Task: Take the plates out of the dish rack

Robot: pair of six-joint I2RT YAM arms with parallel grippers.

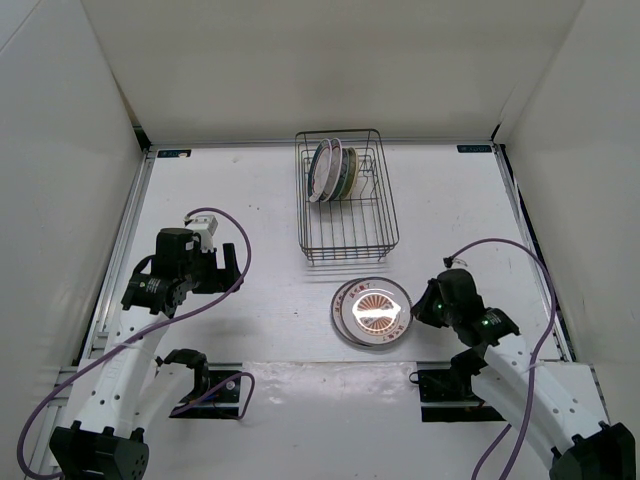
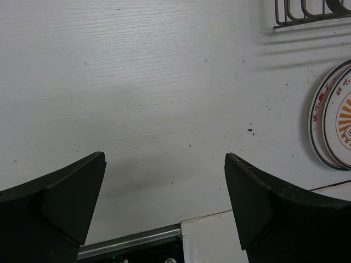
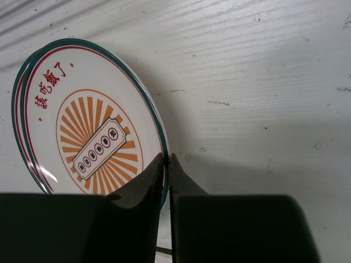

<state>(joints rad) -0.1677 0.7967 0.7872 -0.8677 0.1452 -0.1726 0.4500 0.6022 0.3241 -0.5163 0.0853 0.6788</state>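
Between the dish rack [image 1: 350, 258] and the right arm, two unloaded plates [image 1: 372, 312] lie stacked flat on the surface [image 1: 250, 200], the sunburst plate [image 3: 93, 142] on top. The right claw [image 3: 166, 159] is narrowed to a slit at its rim; whether it pinches the rim, I cannot tell. The left claw [image 2: 164, 156] hangs wide over bare surface. This looks like the set-down step. Next, a claw must reach the upright plates [image 1: 330, 170] at the rack's far end.

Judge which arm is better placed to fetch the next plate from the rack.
Probably left: the left end effector is open over the table, while the right end effector looks closed on the top plate's rim.
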